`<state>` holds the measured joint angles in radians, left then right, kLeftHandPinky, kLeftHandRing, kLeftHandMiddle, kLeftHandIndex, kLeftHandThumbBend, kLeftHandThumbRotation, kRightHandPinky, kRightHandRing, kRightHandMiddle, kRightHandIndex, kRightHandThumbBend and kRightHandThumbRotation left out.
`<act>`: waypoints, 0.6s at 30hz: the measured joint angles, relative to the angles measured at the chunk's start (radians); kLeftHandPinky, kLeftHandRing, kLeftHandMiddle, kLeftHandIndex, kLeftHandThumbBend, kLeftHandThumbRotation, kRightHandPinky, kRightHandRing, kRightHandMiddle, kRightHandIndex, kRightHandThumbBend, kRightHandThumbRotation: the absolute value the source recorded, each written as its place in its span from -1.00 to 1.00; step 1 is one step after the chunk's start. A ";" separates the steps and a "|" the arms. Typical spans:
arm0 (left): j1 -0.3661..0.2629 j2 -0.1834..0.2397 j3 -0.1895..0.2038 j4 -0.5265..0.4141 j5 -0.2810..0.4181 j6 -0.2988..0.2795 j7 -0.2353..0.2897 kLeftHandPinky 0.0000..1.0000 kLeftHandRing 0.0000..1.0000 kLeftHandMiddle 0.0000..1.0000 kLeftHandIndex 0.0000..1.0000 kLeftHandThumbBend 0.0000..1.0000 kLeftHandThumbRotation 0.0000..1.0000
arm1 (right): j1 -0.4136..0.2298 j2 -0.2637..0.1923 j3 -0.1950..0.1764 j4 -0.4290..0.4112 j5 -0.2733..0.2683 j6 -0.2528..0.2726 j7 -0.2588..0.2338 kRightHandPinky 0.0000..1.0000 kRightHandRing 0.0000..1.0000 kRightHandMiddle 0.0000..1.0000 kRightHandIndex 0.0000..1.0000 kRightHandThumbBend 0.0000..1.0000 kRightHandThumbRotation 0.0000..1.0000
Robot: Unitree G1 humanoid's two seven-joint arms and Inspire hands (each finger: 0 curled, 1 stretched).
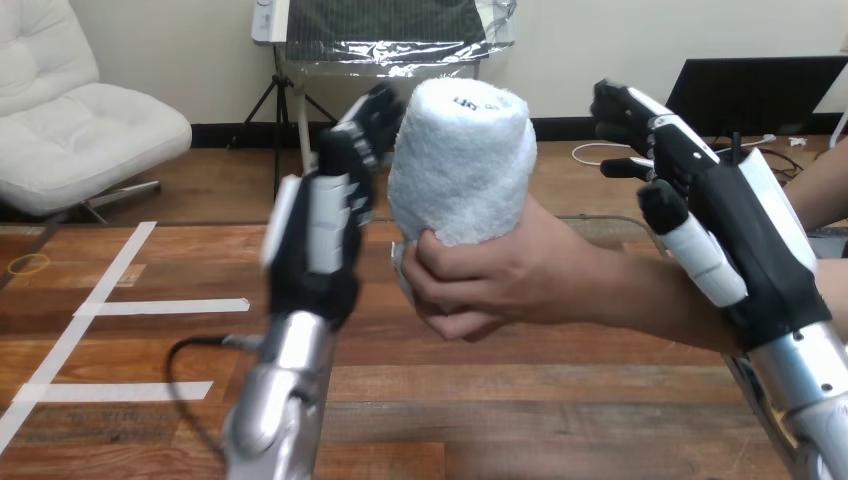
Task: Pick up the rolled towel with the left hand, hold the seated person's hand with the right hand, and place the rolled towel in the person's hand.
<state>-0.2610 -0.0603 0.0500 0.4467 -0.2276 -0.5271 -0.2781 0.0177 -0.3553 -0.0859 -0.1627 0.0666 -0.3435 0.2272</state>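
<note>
The wooden table [550, 400] fills the lower half of the view, its far edge partly hidden behind arms and towel. The right arm [800, 390] comes in at 5 o'clock, cut off by the bottom edge, and ends in the right hand [745, 225] at 3 o'clock. Its fingers [625, 105] reach toward 11 o'clock, spread and only loosely bent, with nothing between them. Its thumb [695, 255] lies across the front of the person's forearm [620, 290]. The palm hides the wrist behind it, so whether hand and wrist touch cannot be told.

The left arm [280, 400] rises from 7 o'clock. The left hand [325, 225] stands at 9 o'clock of the centre, fingers [372, 115] fairly straight, pointing to 1 o'clock and blurred. They are just beside the rolled towel [460, 150] and not wrapped round it. Contact is hard to make out.

The person's forearm enters from 3 o'clock. The person's hand [490, 285] sits just below centre, fingers curled round the towel's lower end.

The rolled towel stands upright at 12 o'clock of that hand, above the table. Its bottom is hidden in the grip.

White tape lines [160, 306] cross the table at 8 o'clock, running off the left edge. A small yellow ring [28, 263] lies at 9 o'clock, far left
</note>
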 measured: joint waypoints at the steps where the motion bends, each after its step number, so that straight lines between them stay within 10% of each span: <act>1: 0.018 0.004 0.001 -0.020 -0.001 0.007 0.000 0.95 0.78 0.77 0.70 0.68 0.98 | 0.006 0.008 0.000 -0.006 0.010 -0.005 -0.001 0.73 0.86 0.87 0.88 0.81 1.00; 18: 0.251 0.032 0.002 -0.262 -0.017 0.095 -0.002 0.93 0.83 0.75 0.69 0.56 0.96 | 0.089 0.105 -0.001 -0.121 0.046 -0.119 -0.040 0.79 0.85 0.87 0.86 0.81 1.00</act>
<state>-0.0104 -0.0281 0.0517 0.1846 -0.2445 -0.4321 -0.2805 0.1068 -0.2505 -0.0867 -0.2837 0.1127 -0.4628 0.1868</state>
